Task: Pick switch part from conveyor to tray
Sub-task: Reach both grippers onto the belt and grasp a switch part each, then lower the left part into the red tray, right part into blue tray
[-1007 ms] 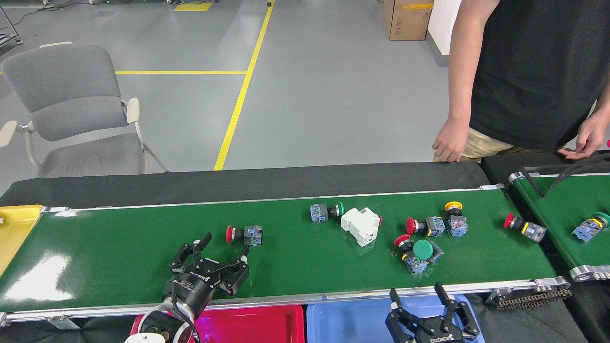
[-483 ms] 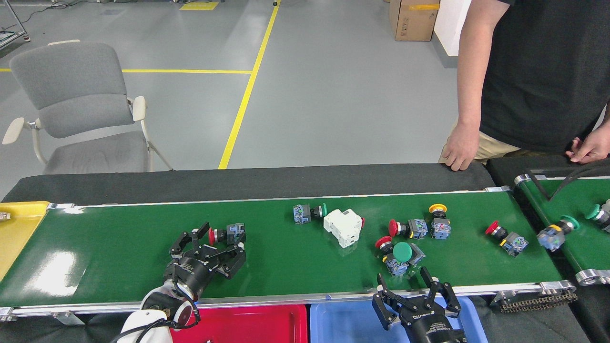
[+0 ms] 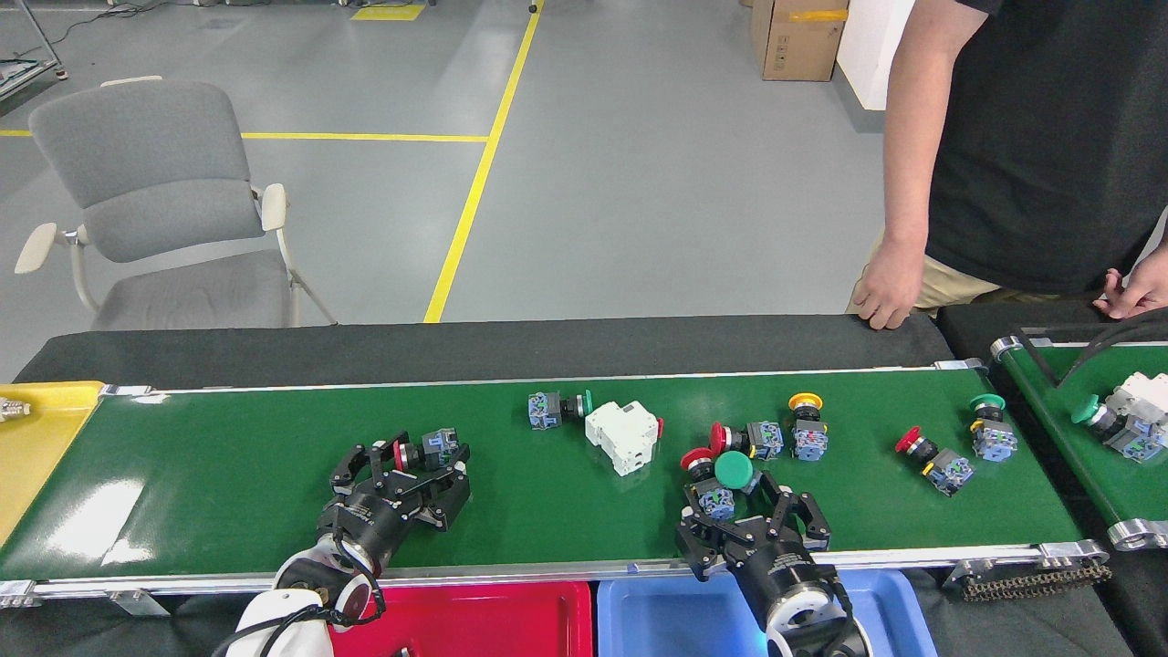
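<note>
Two grippers over a long green conveyor (image 3: 228, 474), viewed from the head camera. Far left: a yellow tray (image 3: 36, 447) at the belt's end. Next, left gripper (image 3: 422, 456), fingers closed in around a red-capped switch part (image 3: 422, 450) that lies on the belt; firm contact not certain from this angle. Mid-belt: a green-capped switch (image 3: 555, 408) just beside a white breaker block (image 3: 624, 436). Then right gripper (image 3: 753, 511), fingers spread open, holding nothing, poised at a tight cluster: a red-capped switch (image 3: 701, 464) touching a green mushroom switch (image 3: 733, 469). Further right: more switches, red (image 3: 741, 438), yellow (image 3: 807, 424), red (image 3: 935, 459), green (image 3: 989, 427), all loose on the belt. Below the near rail: a red bin (image 3: 484, 620) and a blue bin (image 3: 666, 620). Behind the belt at right: a standing person, one hand (image 3: 881, 287) on the black table edge. Likely risks: open fingers on the right catching two crowded parts at once or knocking one aside; round caps rolling; left hold slipping if only the cap is pinched. Lettering on both gripper bodies too small to read.
</note>
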`<action>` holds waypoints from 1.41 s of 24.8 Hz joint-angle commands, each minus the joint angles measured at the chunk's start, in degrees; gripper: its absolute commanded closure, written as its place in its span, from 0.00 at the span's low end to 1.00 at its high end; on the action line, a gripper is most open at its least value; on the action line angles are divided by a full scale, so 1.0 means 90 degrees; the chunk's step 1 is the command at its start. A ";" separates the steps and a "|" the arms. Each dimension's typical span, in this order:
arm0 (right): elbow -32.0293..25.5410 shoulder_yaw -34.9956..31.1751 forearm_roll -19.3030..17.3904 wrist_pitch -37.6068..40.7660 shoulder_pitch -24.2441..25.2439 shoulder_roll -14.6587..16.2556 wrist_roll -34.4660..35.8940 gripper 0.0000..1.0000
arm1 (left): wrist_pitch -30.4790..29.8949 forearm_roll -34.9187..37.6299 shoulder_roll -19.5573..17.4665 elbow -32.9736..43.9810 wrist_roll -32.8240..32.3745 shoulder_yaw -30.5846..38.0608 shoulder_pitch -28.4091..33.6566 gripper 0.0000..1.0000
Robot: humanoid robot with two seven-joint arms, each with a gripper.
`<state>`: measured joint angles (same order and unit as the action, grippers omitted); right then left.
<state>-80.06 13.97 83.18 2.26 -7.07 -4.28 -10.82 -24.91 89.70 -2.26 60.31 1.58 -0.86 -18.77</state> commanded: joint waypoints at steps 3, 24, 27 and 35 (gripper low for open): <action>-0.0040 0.0079 -0.0033 0.0071 -0.0103 0.0153 -0.0019 0.97 | -0.0152 -0.0045 -0.0003 0.0125 0.0089 -0.0003 -0.0043 0.99; -0.1827 0.1963 -0.0014 0.1516 0.1118 0.0280 0.0040 0.30 | -0.2232 -0.0123 0.0378 0.3885 0.0069 0.1814 0.3218 0.00; -0.1818 0.2334 -0.0024 0.1536 0.1128 0.0280 0.0050 0.01 | -0.1070 -0.0123 0.0505 0.3689 0.0079 0.2566 0.3267 0.00; -0.2179 0.1514 -0.0102 0.1204 0.1294 0.0241 0.0499 0.01 | -0.0923 -0.0113 0.0241 0.3523 0.0079 0.2888 0.3277 0.00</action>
<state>-98.36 29.54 82.47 14.86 4.54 -1.96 -8.68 -33.45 88.78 0.51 90.97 1.78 25.24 10.91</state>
